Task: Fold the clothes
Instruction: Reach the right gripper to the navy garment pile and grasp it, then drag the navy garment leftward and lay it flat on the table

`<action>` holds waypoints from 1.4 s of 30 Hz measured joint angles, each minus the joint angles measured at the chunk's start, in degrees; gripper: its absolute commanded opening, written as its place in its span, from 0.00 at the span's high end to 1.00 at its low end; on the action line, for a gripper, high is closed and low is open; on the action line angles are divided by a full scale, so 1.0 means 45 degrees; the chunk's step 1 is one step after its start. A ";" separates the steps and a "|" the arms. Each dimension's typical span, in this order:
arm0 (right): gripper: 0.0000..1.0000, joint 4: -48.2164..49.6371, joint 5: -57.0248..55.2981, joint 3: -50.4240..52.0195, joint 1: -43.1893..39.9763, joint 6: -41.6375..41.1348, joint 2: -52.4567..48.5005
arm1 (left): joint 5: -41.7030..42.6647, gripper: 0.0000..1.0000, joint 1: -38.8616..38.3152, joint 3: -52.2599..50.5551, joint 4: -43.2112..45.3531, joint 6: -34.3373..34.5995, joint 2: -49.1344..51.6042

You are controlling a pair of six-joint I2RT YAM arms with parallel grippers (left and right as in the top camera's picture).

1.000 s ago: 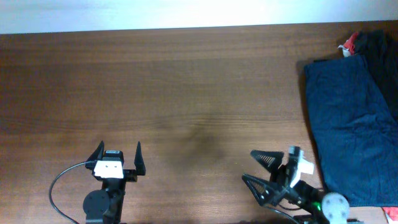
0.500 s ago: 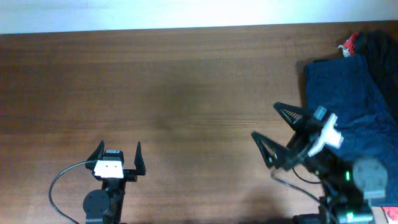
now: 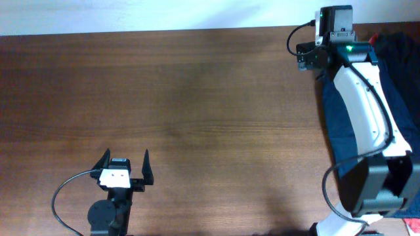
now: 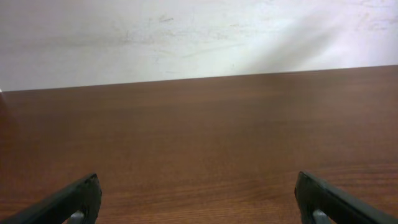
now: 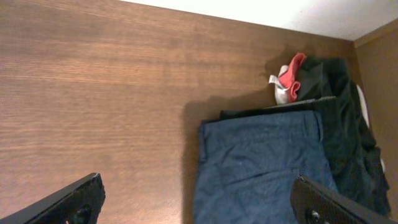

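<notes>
The navy blue shorts (image 5: 267,165) lie flat at the table's far right, also in the overhead view (image 3: 336,124). A larger black garment (image 5: 343,118) lies under and beside them, by the right edge (image 3: 401,52). My right gripper (image 5: 199,208) is open and empty, hovering high above the shorts' left edge; its white arm (image 3: 357,92) stretches over the shorts and hides much of them from overhead. My left gripper (image 3: 125,162) is open and empty near the front left, over bare wood (image 4: 199,199).
A small red and white item (image 5: 289,78) lies at the far edge of the black garment, near the table's back corner. The white wall runs along the table's far edge (image 4: 199,78). The brown wooden table (image 3: 197,98) spreads left of the clothes.
My right arm has swung from the front edge up and back, now reaching over the shorts at the far right. The left arm has not moved.
</notes>
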State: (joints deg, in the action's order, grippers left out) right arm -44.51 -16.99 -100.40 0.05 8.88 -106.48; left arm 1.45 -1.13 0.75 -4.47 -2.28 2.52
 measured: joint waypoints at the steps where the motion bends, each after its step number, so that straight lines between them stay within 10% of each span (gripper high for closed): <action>1: 0.02 0.0039 -0.0029 -0.0087 -0.0180 0.0175 -0.0359 | 0.0000 0.01 0.0000 -0.0005 -0.0005 0.0000 0.0010; 11: 0.30 0.0073 -0.0185 -0.0189 -0.1841 0.0704 -0.5027 | 0.0000 0.01 0.0000 -0.0005 -0.0005 0.0000 0.0000; 14: 0.58 0.0136 -0.0578 -0.0189 -0.1841 0.0461 -0.5387 | 0.0000 0.01 0.0000 -0.0005 -0.0005 0.0000 0.0000; 16: 0.94 0.0209 -0.0928 -0.0189 -0.1923 0.0024 -0.5591 | 0.0000 0.01 0.0000 -0.0005 -0.0005 0.0000 0.0000; 18: 0.96 0.0214 -0.1010 -0.0189 -0.2064 -0.0223 -0.5595 | 0.0000 0.01 0.0000 -0.0005 -0.0005 0.0000 0.0000; 31: 0.96 -0.2142 -0.1069 -0.0597 -0.1515 -0.1651 -0.0685 | 0.0000 0.01 0.0000 -0.0005 0.0000 0.0000 0.0000; 39: 0.96 -0.0321 0.2021 -0.0607 0.6067 -0.3730 0.0073 | 0.0000 0.01 0.0000 -0.0005 0.0000 0.0000 0.0005; 40: 0.92 0.0155 0.2283 -0.0612 0.7179 -0.4002 0.0024 | 0.0000 0.01 0.0000 -0.0005 -0.0005 0.0000 0.0000; 42: 0.03 0.0379 0.2769 -0.0617 0.9146 -0.4430 -0.0175 | 0.0000 0.01 0.0000 -0.0005 -0.0005 0.0000 0.0000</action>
State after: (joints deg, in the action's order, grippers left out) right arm -42.81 -4.54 -103.18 41.21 -11.05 -107.26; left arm 1.45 -1.13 0.73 -4.49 -2.28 2.52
